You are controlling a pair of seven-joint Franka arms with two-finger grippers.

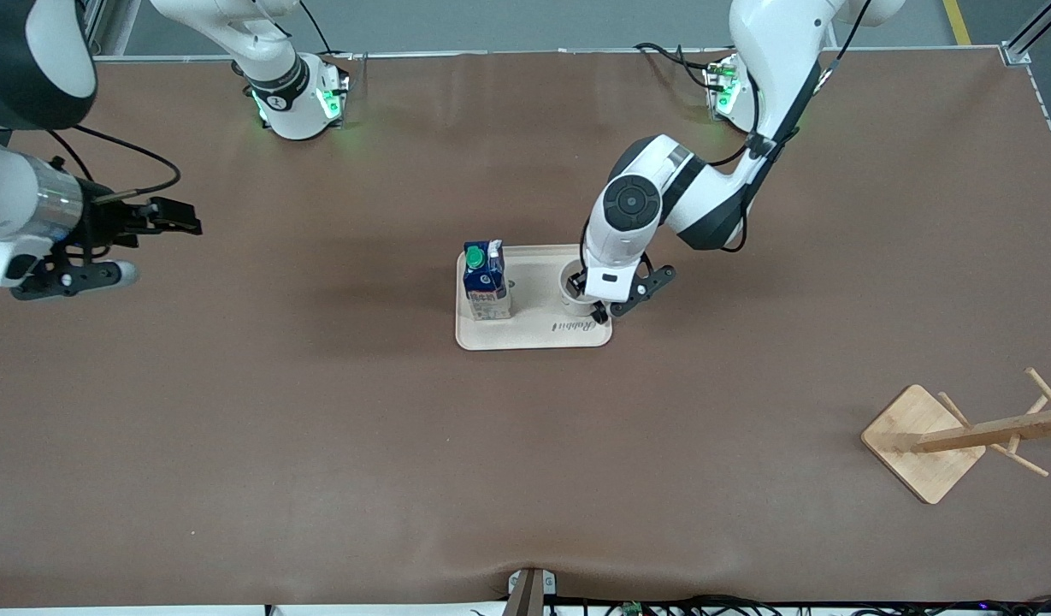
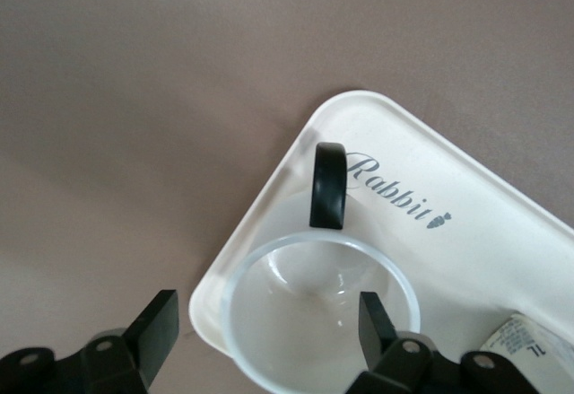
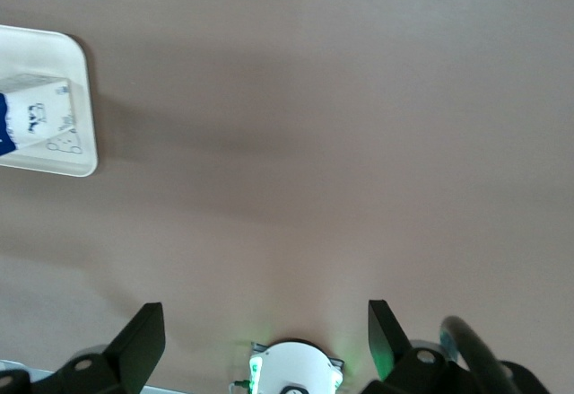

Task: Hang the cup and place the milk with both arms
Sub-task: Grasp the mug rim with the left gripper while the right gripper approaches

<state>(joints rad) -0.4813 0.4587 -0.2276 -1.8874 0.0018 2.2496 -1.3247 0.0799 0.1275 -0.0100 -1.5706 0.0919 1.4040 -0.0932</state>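
Note:
The white cup point(image 1: 569, 282) stands on a cream tray point(image 1: 534, 332) at mid-table, its black handle point(image 2: 328, 185) pointing at the tray's "Rabbit" lettering. My left gripper point(image 1: 588, 299) is down at the cup and open. One finger point(image 2: 375, 320) is over the cup's mouth point(image 2: 314, 273) just inside the rim; the other finger point(image 2: 160, 324) is outside the cup wall, past the tray's corner. The blue milk point(image 1: 486, 281) with its green cap stands upright on the same tray point(image 2: 502, 232), toward the right arm's end. My right gripper point(image 1: 147, 248) is moving, open, high over bare table.
A wooden peg rack point(image 1: 961, 436) on a square base stands toward the left arm's end, nearer the front camera than the tray. In the right wrist view, the tray's corner point(image 3: 79, 98) and the milk point(image 3: 31, 111) show at the edge, and the right arm's base point(image 3: 296, 372) between the fingers.

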